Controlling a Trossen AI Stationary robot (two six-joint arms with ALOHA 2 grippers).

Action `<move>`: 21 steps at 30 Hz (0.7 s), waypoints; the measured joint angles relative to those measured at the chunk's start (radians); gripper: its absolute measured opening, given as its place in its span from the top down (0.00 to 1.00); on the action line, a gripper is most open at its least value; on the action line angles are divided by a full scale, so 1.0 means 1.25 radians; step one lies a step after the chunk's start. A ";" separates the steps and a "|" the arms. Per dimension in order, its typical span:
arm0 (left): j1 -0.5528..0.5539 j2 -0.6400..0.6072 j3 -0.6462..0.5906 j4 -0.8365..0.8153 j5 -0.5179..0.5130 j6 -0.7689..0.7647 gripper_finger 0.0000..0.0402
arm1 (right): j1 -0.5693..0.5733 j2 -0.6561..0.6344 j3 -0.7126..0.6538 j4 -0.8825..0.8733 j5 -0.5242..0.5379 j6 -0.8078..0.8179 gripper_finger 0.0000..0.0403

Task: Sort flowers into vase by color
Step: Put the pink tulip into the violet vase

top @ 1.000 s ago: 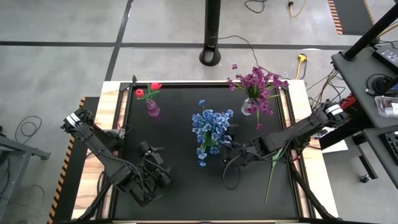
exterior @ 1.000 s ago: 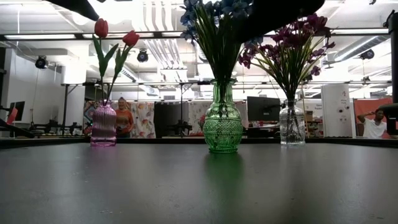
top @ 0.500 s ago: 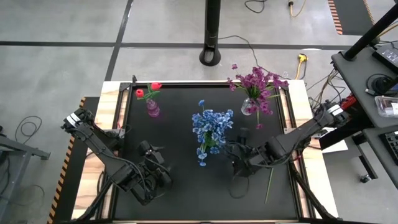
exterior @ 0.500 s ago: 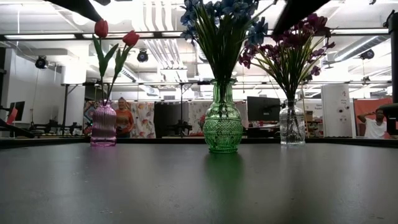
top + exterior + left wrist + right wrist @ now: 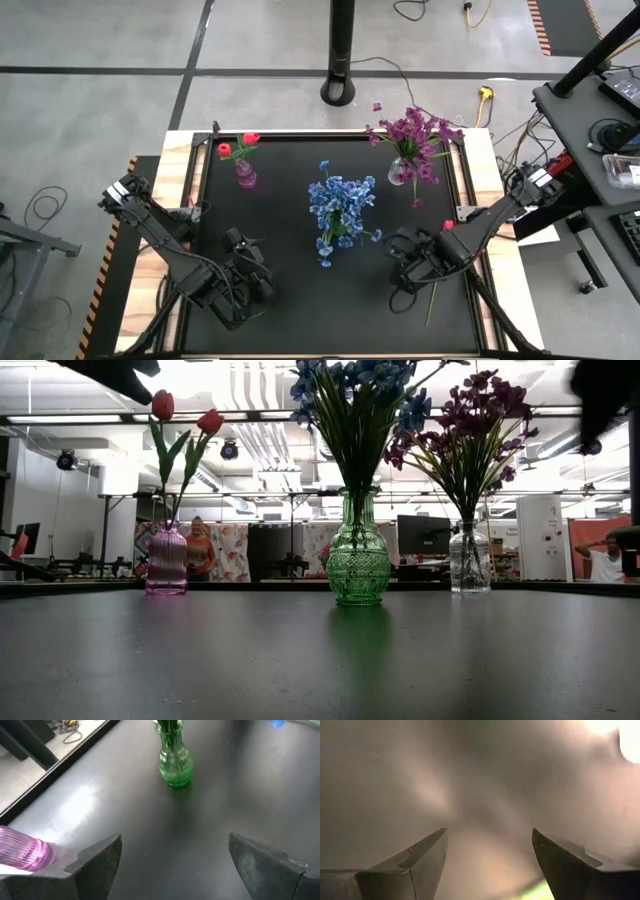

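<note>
Right claw hung open above the worktop, beside a loose red tulip — nothing gripped. Left claw open, idle. Blue flowers stood in the green vase.

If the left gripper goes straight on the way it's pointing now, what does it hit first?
Probably the green vase. The open left gripper looks across bare black tabletop toward it, and nothing else lies in between. The pink vase sits off to one side.
</note>
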 joint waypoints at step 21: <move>0.000 0.000 0.000 -0.007 0.009 0.084 0.13 | 0.034 0.001 -0.242 -0.057 -0.217 0.474 0.34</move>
